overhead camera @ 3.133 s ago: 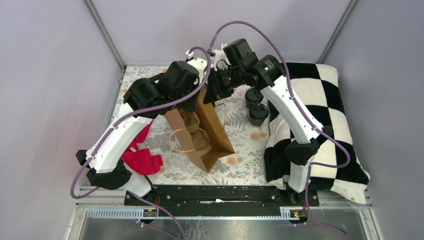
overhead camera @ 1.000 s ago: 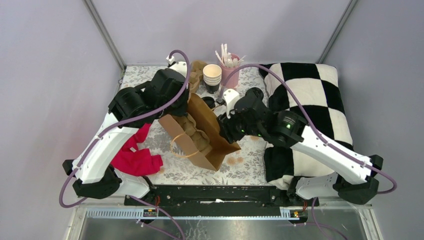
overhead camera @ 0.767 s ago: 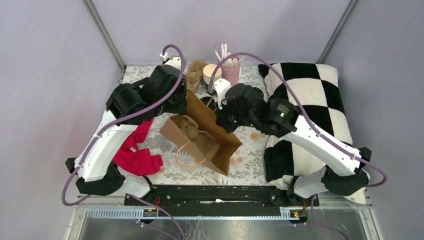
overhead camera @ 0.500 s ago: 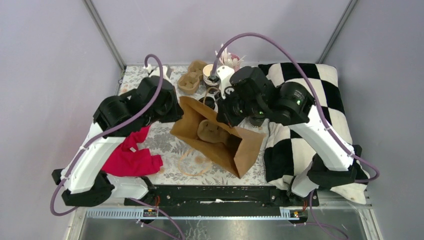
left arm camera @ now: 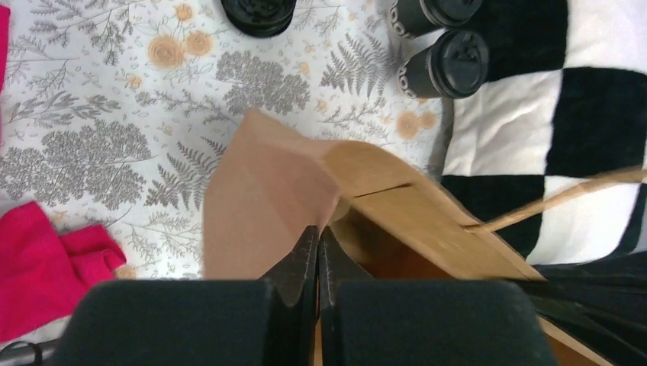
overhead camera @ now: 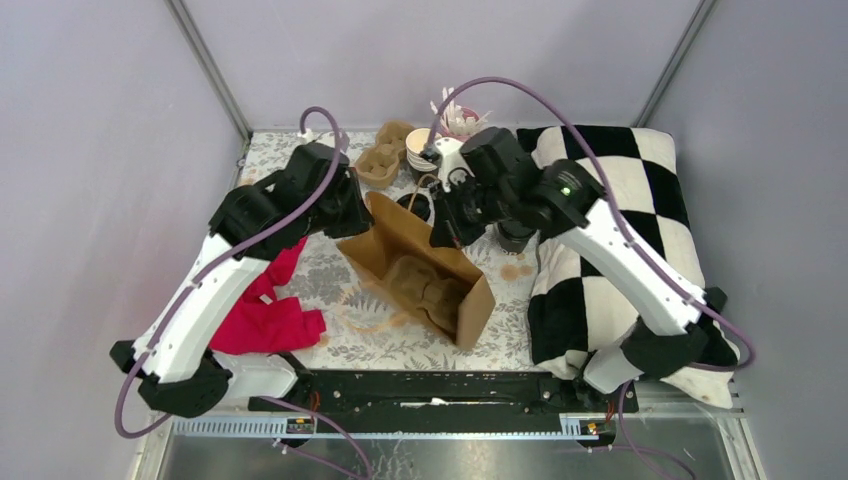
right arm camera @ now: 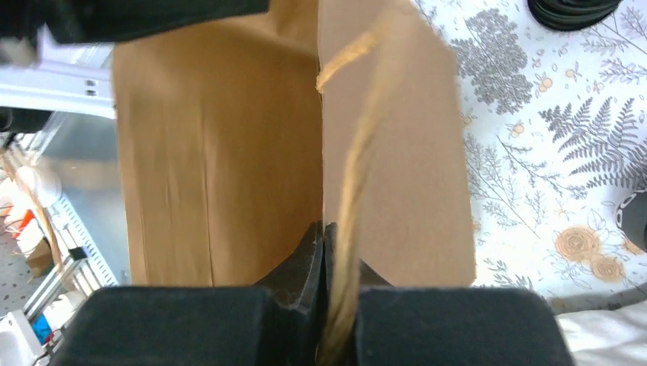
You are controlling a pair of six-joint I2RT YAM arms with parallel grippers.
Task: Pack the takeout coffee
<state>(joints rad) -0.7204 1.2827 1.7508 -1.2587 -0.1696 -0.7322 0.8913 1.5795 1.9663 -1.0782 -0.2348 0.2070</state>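
Left end effector (left arm camera: pixel 318 231) pinches paper bag (left arm camera: pixel 259 191) rim; right end effector (right arm camera: pixel 323 229) pinches adjacent rim; takeout coffee (left arm camera: pixel 450 69) near bag.

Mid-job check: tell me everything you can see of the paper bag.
The bag is plain brown kraft paper, creased, with twine handles. It is held tilted above the floral cloth mid-table, with its mouth open toward the overhead camera. A moulded pulp carrier lies inside, and no cup shows in it. The left end effector is shut on one rim panel. The right end effector is shut on another beside a handle, so the two spread the mouth.
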